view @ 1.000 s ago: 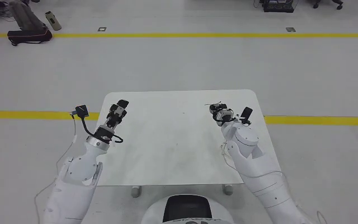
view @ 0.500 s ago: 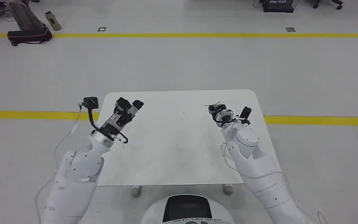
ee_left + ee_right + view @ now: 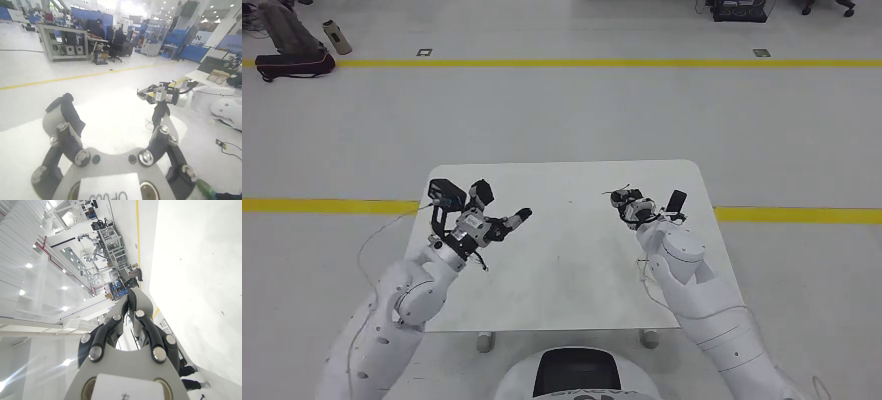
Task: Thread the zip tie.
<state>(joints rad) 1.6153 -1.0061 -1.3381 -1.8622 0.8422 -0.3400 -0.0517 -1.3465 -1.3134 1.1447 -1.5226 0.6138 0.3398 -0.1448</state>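
The left claw (image 3: 113,106) is hanging wide open above the table (image 3: 572,270). The right claw (image 3: 617,196) is pressing shut, seemingly pinching the zip tie (image 3: 137,90), a thin strip poking from its tip. It is probably light, bendy and slippery, so gripping close to the free end is looking best.
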